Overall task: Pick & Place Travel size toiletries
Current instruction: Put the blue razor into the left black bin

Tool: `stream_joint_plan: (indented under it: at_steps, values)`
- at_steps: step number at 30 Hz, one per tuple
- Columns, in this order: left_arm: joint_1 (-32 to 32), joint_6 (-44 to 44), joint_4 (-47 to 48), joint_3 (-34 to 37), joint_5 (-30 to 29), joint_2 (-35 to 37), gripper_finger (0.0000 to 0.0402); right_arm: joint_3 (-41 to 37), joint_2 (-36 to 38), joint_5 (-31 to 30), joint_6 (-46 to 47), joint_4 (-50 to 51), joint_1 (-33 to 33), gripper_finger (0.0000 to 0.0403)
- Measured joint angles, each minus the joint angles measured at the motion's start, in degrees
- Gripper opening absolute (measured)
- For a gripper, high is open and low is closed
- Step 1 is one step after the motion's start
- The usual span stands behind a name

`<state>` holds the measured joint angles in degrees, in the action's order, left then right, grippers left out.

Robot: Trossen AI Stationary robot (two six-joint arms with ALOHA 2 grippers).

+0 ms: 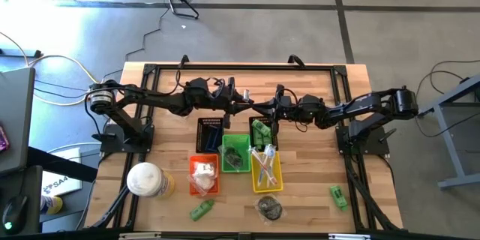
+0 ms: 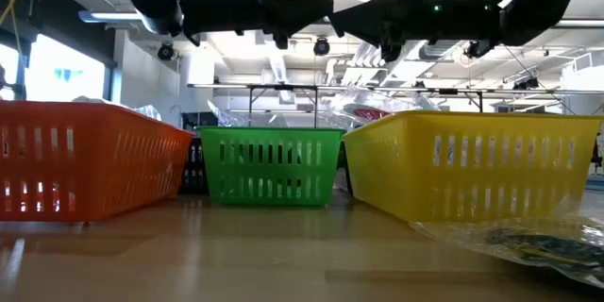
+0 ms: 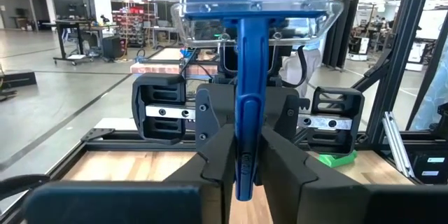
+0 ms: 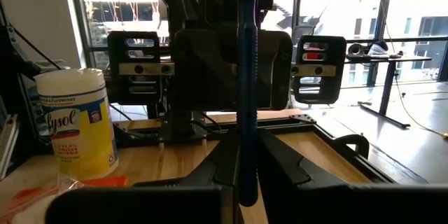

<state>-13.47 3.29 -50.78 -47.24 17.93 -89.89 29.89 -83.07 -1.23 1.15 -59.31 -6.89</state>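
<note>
Above the baskets, both arms meet for a handover: the right claw [image 4: 238, 175] is clamped on a blue razor [image 3: 245, 112], and the left claw [image 3: 245, 175] closes around its handle. Next, I judge, the right one must let go.

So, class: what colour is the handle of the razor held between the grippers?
Blue, clearest in the left wrist view: razor.

Five small baskets stand on the desk: two black [image 1: 210, 130], one green [image 1: 235, 152], one orange [image 1: 204, 175] and one yellow [image 1: 266, 170]. One round wipes container [image 1: 145, 179] stands near the desk's left edge. Two green tubes lie loose on the wood, one [image 1: 201, 210] by the front edge, the other [image 1: 338, 196] toward the front right corner. One clear wrapped packet [image 1: 269, 208] lies at the front edge. One blue razor [image 3: 247, 98] is up between two robot hands.
</note>
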Motion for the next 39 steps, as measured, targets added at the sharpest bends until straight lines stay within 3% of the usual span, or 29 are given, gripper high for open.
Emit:
stream_joint_plan:
  at_steps: [5, 14, 19, 29, 33, 39]
  values:
    - [-0.02, 0.02, 0.0, 0.02, 0.07, 0.0, 0.0039, 0.01, 0.02, 0.04, 0.0, 0.02, 0.02, 0.0025]
    - [0.0, 0.02, 0.52, 0.06, 0.24, -0.02, 0.0043, 0.0, 0.02, 0.29, 0.02, 0.88, 0.0, 0.0029]
    - [0.0, 0.01, 0.6, 0.06, 0.15, -0.07, 0.0044, 0.02, 0.02, -1.66, 0.13, 1.2, 0.0, 0.0082]
    - [0.02, 0.22, 1.86, 0.06, 0.65, -0.04, 0.0044, -0.07, 2.45, -1.88, -1.28, 4.15, 0.0, 0.0242]
    - [0.02, 0.22, 2.06, 0.06, 0.51, -0.04, 0.0044, -0.07, 7.57, -1.84, -2.76, 9.91, 0.0, 0.0268]
    - [-0.75, 1.49, 5.88, 0.08, -0.21, 1.57, 0.0045, -0.04, 17.44, -3.39, -2.6, 23.58, 0.04, 0.0268]
